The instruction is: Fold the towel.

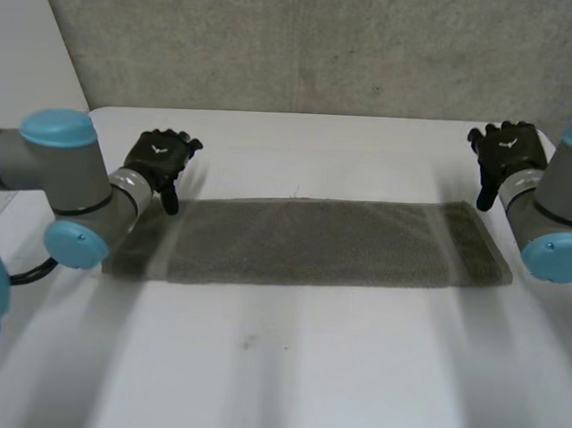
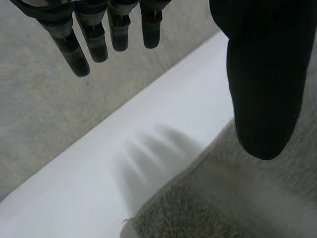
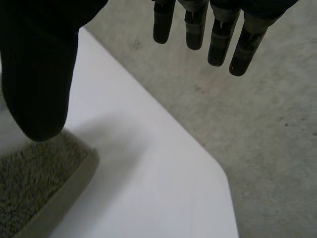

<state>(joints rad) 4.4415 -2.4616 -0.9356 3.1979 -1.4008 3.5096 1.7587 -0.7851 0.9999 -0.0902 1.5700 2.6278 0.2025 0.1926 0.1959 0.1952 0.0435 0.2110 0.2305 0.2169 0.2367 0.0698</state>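
Towel (image 1: 308,242) lies flat across the tabletop (image 1: 287,367), left hand (image 1: 159,159) and right hand (image 1: 505,149) both released and empty above its far corners, so they'd best drop together and pinch each corner cleanly.

Right robot hand (image 3: 39,74) splayed — thumb above towel (image 3: 29,191) corner; table (image 3: 148,198) white

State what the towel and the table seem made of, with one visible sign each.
Towel: probably terry cloth, matte grey-brown; fuzzy pile, flat woven band at the end. Table: smooth white top, possibly laminate or painted board; even, textureless surface.
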